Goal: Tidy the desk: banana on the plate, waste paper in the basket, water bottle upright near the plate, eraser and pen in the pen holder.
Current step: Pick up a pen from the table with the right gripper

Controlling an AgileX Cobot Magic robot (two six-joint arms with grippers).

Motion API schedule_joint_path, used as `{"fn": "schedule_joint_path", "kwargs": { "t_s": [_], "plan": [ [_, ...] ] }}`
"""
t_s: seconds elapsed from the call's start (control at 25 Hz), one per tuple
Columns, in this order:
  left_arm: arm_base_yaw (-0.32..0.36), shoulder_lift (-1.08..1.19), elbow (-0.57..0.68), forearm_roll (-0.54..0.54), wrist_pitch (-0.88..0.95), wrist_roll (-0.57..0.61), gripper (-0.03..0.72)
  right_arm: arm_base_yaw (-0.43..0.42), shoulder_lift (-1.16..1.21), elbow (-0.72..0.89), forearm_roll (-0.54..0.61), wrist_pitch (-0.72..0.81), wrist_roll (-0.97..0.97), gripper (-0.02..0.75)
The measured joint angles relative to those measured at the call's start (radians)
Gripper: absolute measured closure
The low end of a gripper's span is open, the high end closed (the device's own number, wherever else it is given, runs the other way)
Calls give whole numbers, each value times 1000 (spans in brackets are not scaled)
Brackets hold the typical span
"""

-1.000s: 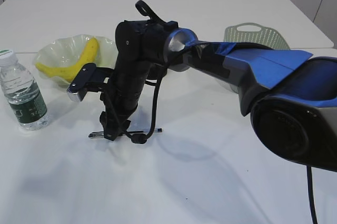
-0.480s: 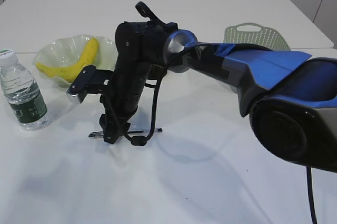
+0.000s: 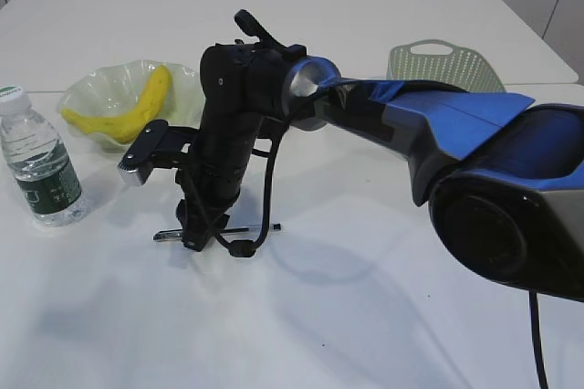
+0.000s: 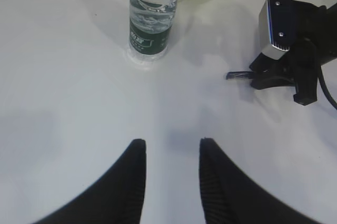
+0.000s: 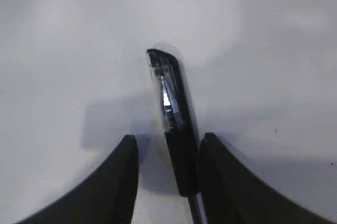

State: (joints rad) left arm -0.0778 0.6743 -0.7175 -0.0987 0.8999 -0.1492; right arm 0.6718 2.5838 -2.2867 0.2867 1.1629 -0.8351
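On the plain white desk, the right hand straddles a slim dark pen, fingers apart, not yet touching; the left hand hovers open.

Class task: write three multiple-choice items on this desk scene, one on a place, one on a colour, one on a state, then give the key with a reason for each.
1. Where is the banana?
A. in the plate
B. in the basket
C. beside the pen

2. What colour is the bottle label?
A. red
B. dark green
C. blue

3. How does the bottle stand?
A. on its side
B. upside down
C. upright

Key:
1 A: the banana curves across the pale green plate.
2 B: the left wrist view shows a dark green band on the clear bottle.
3 C: its white cap is on top and its base is on the desk.
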Motion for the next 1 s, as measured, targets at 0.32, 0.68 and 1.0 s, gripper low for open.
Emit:
{"fn": "schedule_joint_path", "kwargs": {
  "t_s": [0.32, 0.68, 1.0],
  "plan": [
    [0, 0, 0, 0, 0, 0, 444, 0, 0, -6, -41, 20, 0, 670],
    [0, 0, 0, 0, 0, 0, 443, 0, 2, -29, -54, 46, 5, 693],
    [0, 0, 0, 0, 0, 0, 443, 0, 15, -172, -59, 59, 105, 694]
  ]
}}
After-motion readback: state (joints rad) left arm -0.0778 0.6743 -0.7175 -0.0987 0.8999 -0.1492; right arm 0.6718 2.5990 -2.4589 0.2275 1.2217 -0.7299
